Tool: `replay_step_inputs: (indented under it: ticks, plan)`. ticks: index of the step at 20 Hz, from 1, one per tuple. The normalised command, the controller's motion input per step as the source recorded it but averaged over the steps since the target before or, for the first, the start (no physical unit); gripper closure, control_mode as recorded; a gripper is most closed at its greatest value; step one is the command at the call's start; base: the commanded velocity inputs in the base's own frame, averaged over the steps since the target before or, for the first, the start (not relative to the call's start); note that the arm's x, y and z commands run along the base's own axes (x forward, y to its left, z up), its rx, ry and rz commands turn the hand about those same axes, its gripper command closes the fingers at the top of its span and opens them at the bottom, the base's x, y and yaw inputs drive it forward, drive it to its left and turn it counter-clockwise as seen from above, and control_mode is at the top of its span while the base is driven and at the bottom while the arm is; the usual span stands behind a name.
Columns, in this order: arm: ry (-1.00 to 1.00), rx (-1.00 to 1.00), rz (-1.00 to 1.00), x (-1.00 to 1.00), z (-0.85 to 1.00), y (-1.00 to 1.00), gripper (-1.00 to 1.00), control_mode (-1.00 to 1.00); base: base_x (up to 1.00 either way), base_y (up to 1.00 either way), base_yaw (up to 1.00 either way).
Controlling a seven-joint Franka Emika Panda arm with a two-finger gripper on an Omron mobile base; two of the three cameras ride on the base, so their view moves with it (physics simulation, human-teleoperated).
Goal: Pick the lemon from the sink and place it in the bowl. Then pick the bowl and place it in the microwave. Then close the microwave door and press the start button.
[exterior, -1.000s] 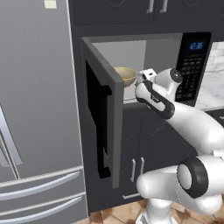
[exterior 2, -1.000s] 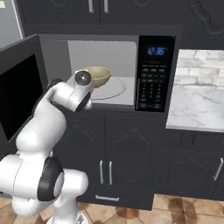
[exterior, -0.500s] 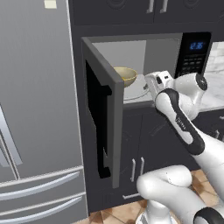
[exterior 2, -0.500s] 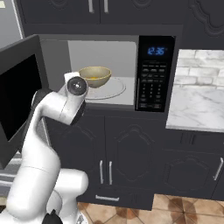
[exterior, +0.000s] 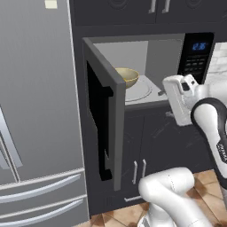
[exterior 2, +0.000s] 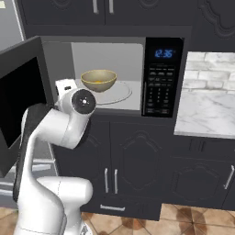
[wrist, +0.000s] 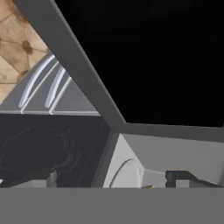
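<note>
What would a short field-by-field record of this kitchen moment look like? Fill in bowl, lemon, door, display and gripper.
bowl: bowl on the turntable inside the microwave
lemon: yellow-orange patch inside the bowl, likely the lemon
door: door swung wide open
display: display lit blue
gripper: gripper open, empty, outside the cavity near the door
next step: close the door, probably

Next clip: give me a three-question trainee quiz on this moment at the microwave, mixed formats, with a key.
1. True or false: the bowl sits inside the microwave.
2. The microwave door is: A) shut B) swung open C) missing.
3. Fill in: the gripper is holding ____.

Key: 1 true; 2 B; 3 nothing, it is open and clear of the bowl.
</note>
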Motion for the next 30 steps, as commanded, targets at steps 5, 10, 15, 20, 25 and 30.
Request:
replay_step_inputs:
  ticks: [5, 10, 15, 20, 25, 30]
  plan:
    - [-0.1, 0.0, -0.08, -1.0, 0.76, 0.03, -1.0, -1.0, 0.0, 0.0, 0.0]
    - [-0.06, 0.0, -0.12, -1.0, 0.86, 0.14, -1.0, -1.0, 0.0, 0.0, 0.0]
    - [-0.1, 0.0, -0.09, -1.0, 0.68, 0.17, -1.0, -1.0, 0.0, 0.0, 0.0]
    - [-0.06, -0.03, -0.12, -1.0, 0.08, 0.49, -1.0, -1.0, 0.0, 0.0, 0.0]
    - [-0.02, -0.01, -0.17, -1.0, 0.0, 0.43, -1.0, -1.0, 0.0, 0.0, 0.0]
    - [0.02, -0.09, -0.24, -0.5, -0.15, 0.67, -1.0, -1.0, 0.0, 0.0, 0.0]
